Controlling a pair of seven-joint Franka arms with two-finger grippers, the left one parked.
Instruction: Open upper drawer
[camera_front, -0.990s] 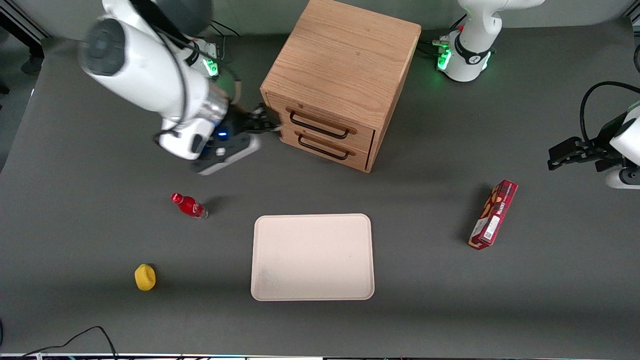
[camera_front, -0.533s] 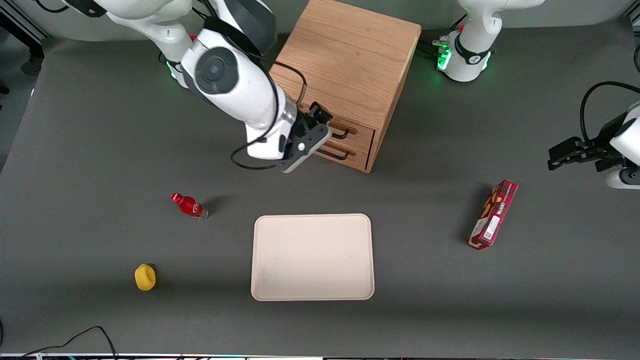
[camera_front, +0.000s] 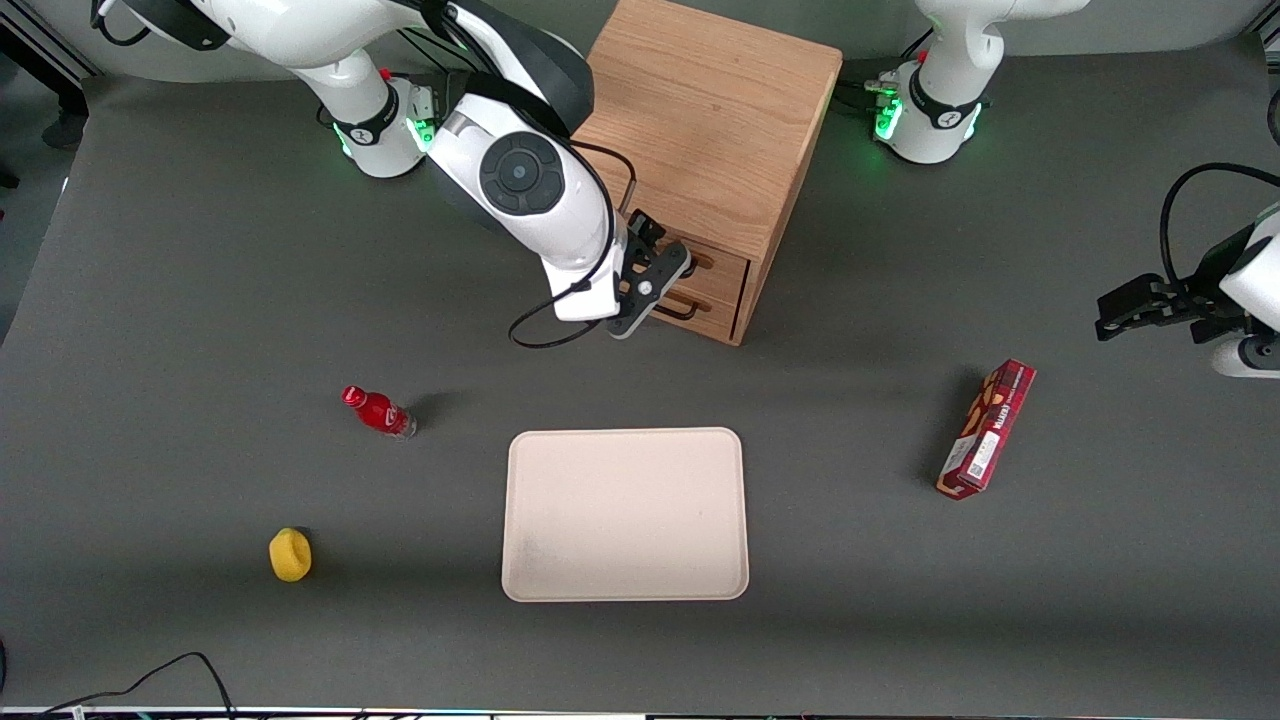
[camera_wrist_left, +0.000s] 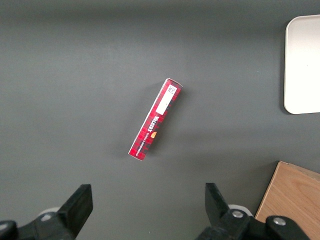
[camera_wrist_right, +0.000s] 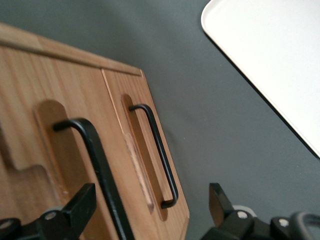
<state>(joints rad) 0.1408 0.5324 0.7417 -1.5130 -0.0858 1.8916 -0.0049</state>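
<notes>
The oak cabinet (camera_front: 710, 110) stands away from the front camera. Its upper drawer (camera_front: 722, 267) and the lower drawer (camera_front: 716, 316) both look shut, and my arm covers most of their fronts. My gripper (camera_front: 655, 277) is open, empty and close in front of the drawer fronts. In the right wrist view the gripper (camera_wrist_right: 150, 210) faces both drawers. The upper drawer (camera_wrist_right: 30, 95) has its black wire handle (camera_wrist_right: 97, 160) between the spread fingers, close to one finger (camera_wrist_right: 75, 207). The lower drawer's handle (camera_wrist_right: 161, 155) is thinner and farther off. Nothing is gripped.
A cream tray (camera_front: 625, 515) lies nearer the front camera than the cabinet. A red bottle (camera_front: 378, 411) and a yellow object (camera_front: 290, 555) lie toward the working arm's end. A red box (camera_front: 986, 428) lies toward the parked arm's end and shows in the left wrist view (camera_wrist_left: 155, 117).
My gripper has swung from beside the cabinet's corner to in front of the two drawer fronts, reaching the handles. The drawers have not moved.
</notes>
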